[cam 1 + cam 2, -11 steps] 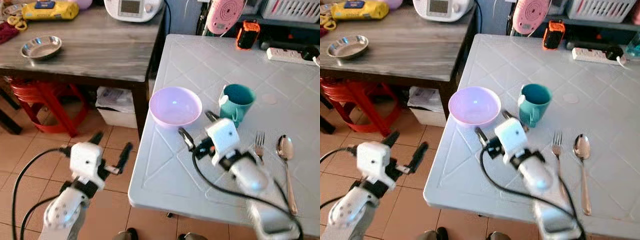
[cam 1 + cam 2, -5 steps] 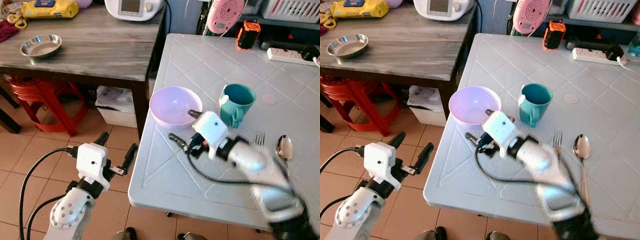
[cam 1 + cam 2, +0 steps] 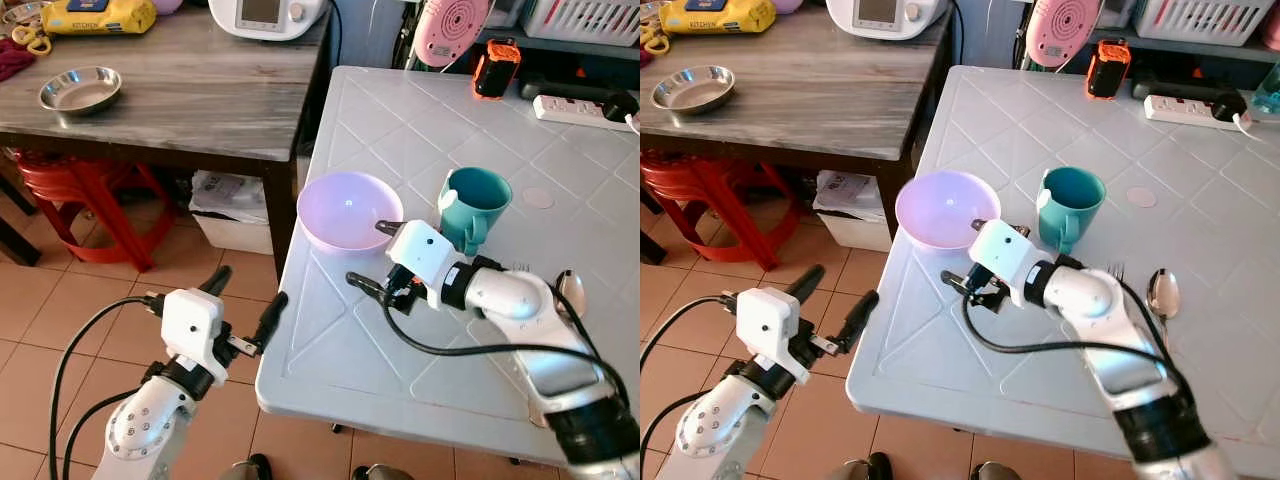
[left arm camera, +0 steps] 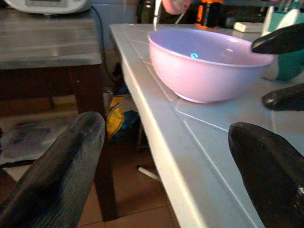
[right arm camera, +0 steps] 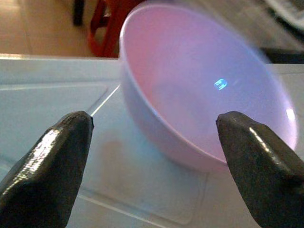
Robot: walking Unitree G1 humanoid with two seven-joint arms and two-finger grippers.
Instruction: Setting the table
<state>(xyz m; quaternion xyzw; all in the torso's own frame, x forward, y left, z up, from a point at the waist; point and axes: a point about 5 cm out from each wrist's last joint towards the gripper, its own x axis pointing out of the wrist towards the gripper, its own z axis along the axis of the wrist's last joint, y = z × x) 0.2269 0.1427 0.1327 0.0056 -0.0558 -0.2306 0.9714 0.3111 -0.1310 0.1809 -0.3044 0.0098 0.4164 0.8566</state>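
Note:
A pale purple bowl (image 3: pixel 348 208) stands near the left edge of the white table (image 3: pixel 400 120), with a teal mug (image 3: pixel 473 203) to its right. My right gripper (image 3: pixel 369 255) is open just beside the bowl's near right side. One fingertip is by the rim and the other is low over the table. In the right wrist view the bowl (image 5: pixel 209 95) lies ahead of the spread fingers (image 5: pixel 52 161), untouched. My left gripper (image 3: pixel 249 289) is open off the table's left edge, over the floor. A fork (image 3: pixel 519 270) and a spoon (image 3: pixel 572 290) lie behind the right arm.
A wooden table (image 3: pixel 200 100) at the left carries a steel dish (image 3: pixel 80 90) and a white cooker (image 3: pixel 265 15). Below it are a red stool (image 3: pixel 90 200) and a white box (image 3: pixel 235 210). A power strip (image 3: pixel 580 108) and an orange device (image 3: pixel 497 68) lie at the white table's far side.
My right gripper has swung left from between the bowl and the mug and now faces the bowl. The left gripper has moved right, closer to the table edge.

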